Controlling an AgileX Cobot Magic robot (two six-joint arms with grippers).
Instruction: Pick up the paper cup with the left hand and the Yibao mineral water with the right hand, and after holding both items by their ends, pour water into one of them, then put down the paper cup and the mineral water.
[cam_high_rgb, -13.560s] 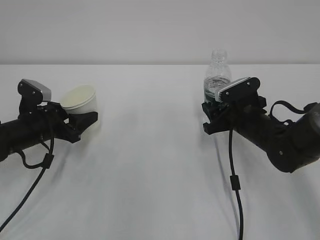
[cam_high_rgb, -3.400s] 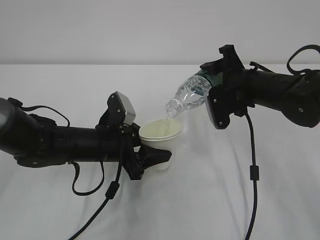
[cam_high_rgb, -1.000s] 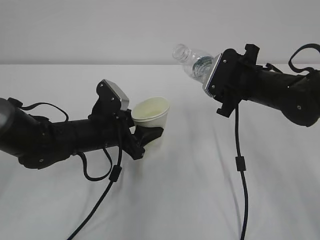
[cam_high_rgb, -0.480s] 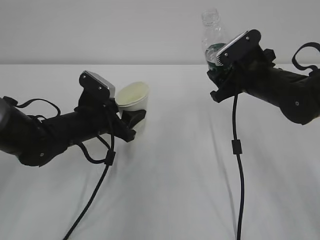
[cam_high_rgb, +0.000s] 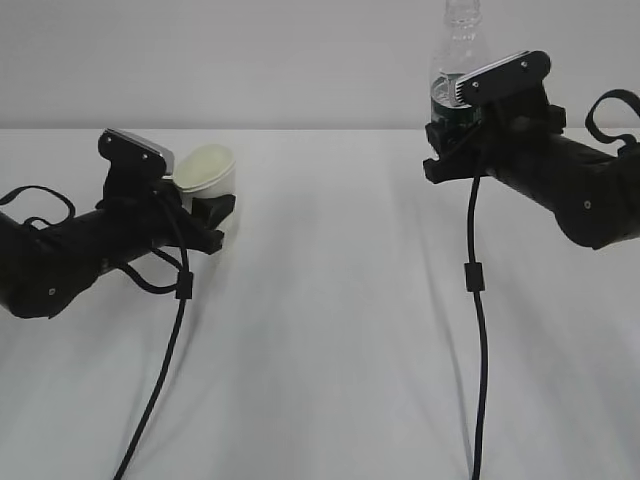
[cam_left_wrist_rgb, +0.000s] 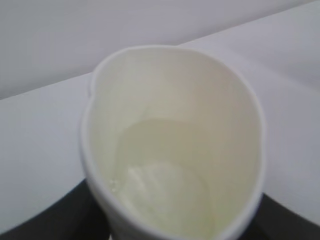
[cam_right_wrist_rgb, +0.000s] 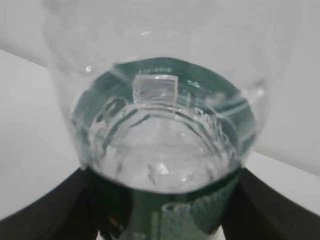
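Currently gripping paper cup (cam_high_rgb: 207, 170) w/ left hand (cam_high_rgb: 205, 212), jaws clamped on lower cup wall, rim squeezed oval, cup tilting slightly at left side of white table (cam_high_rgb: 320, 330); liquid pooling in bottom per left wrist view (cam_left_wrist_rgb: 165, 185). Holding Yibao mineral water (cam_high_rgb: 455, 55) upright w/ right hand (cam_high_rgb: 450, 150), jaws clamped around green label band, well apart from cup.

cup (cam_left_wrist_rgb: 170, 145): matt white paper, smooth, cream inside, wet sheen at bottom. bottle (cam_right_wrist_rgb: 165, 125): clear glossy ribbed plastic, dark green label. arms (cam_high_rgb: 90, 245): matt black plastic. table (cam_high_rgb: 320, 330): matt white, smooth.
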